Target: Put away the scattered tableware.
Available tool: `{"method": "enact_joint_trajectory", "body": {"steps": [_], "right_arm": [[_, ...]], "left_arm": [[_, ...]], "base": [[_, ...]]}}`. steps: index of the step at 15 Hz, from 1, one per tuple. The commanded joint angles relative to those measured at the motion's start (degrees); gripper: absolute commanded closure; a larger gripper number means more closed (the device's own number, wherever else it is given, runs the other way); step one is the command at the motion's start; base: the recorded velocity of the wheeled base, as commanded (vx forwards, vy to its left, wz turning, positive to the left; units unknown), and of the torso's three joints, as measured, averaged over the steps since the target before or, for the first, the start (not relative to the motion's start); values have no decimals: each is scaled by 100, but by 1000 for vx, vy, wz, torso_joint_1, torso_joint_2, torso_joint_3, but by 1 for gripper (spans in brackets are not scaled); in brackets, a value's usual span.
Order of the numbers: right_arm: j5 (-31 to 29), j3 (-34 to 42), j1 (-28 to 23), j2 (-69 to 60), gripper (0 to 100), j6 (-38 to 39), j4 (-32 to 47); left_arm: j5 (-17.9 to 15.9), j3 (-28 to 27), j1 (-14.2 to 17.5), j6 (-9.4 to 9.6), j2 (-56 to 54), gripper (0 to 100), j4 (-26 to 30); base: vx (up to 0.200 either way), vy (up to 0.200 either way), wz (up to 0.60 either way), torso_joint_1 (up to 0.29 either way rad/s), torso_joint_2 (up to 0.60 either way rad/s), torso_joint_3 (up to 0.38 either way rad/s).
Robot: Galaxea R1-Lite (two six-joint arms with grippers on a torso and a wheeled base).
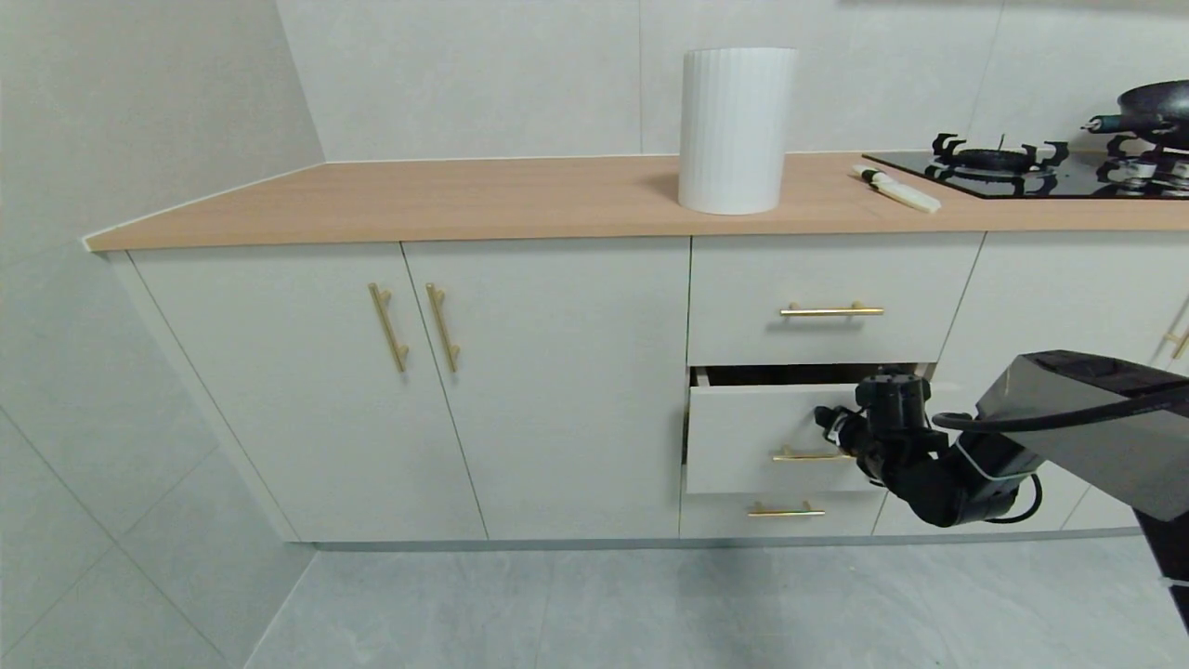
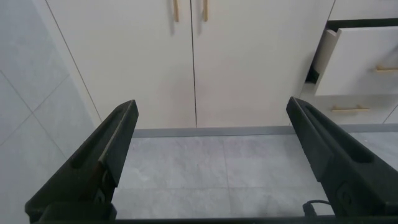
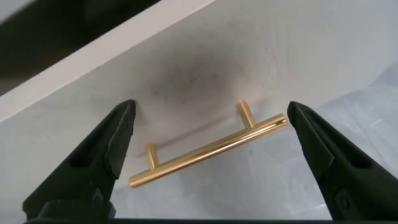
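A cream-handled utensil (image 1: 896, 189) lies on the wooden countertop (image 1: 464, 200) just left of the stove. Below it, the middle drawer (image 1: 743, 437) stands pulled out a little, with a dark gap above its front. My right gripper (image 1: 833, 426) is open right in front of that drawer. Its fingers straddle the gold bar handle (image 3: 208, 152) without touching it, as the right wrist view (image 3: 209, 111) shows. My left gripper (image 2: 211, 106) is open and holds nothing. It hangs low over the grey floor, facing the cabinet doors, with the drawer (image 2: 360, 59) off to one side.
A tall white ribbed container (image 1: 737, 130) stands on the counter. A black gas stove (image 1: 1022, 172) with a dark pan (image 1: 1152, 102) is at the far right. Closed double doors (image 1: 418, 390) with gold handles are to the left. Shut drawers sit above (image 1: 831, 297) and below (image 1: 785, 513).
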Motion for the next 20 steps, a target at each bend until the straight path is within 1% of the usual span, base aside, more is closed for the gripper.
{"method": "enact_joint_trajectory", "body": {"steps": [1, 11, 20], "right_arm": [[-114, -375, -53, 267, 0, 60, -22], [-114, -920, -211, 408, 0, 324, 13], [-122, -1394, -299, 645, 0, 332, -4]], "left_arm": [[1, 1, 2, 2, 1, 0, 0], [1, 1, 2, 2, 1, 0, 0], [1, 1, 2, 2, 1, 0, 0]], "base": [[0, 0, 0, 0, 0, 0], [0, 0, 0, 0, 0, 0], [0, 0, 0, 0, 0, 0]]}}
